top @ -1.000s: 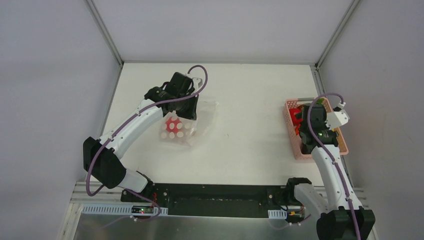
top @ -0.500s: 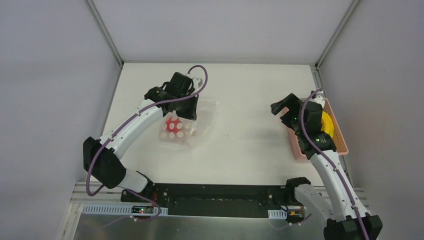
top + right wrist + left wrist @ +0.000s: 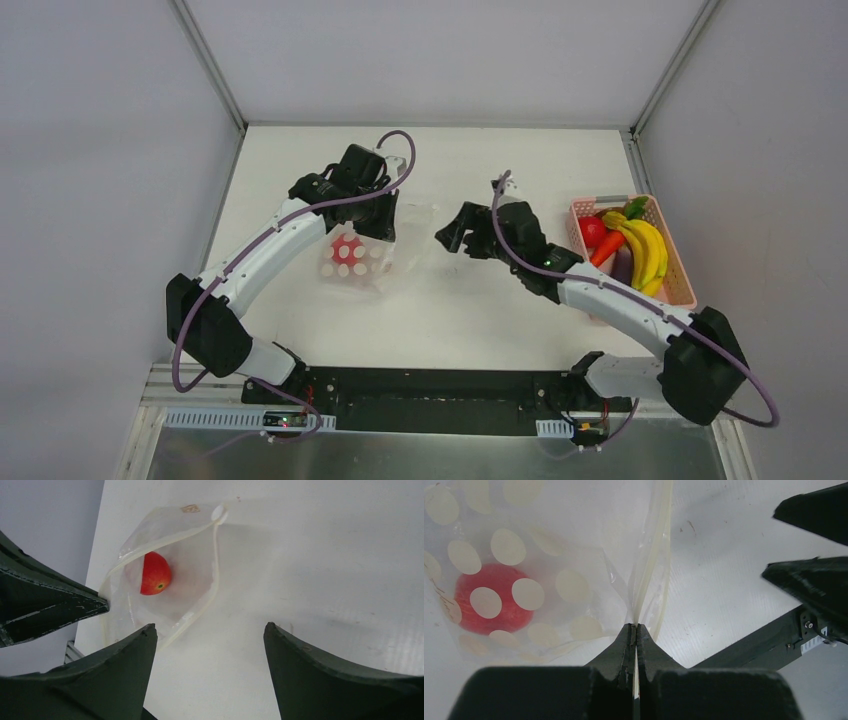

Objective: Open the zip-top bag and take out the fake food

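The clear zip-top bag [image 3: 375,250] with cream dots lies left of the table's middle, its mouth open toward the right. One red fake fruit [image 3: 347,250] sits inside; it also shows in the left wrist view [image 3: 486,602] and the right wrist view [image 3: 155,573]. My left gripper [image 3: 372,228] is shut on the bag's zip edge [image 3: 644,595] and holds it up. My right gripper [image 3: 455,230] is open and empty, just right of the bag's mouth [image 3: 210,575]. Bananas [image 3: 645,250], a red fruit [image 3: 592,231] and other fake food lie in the pink basket [image 3: 582,250].
The pink slotted basket stands at the table's right edge beside the enclosure wall. Grey walls close in the back and sides. A black strip with the arm bases [image 3: 430,400] runs along the near edge.
My right arm has swung from over the pink basket leftward across the table to just right of the bag's mouth, its gripper open. The left arm and the bag have not moved.
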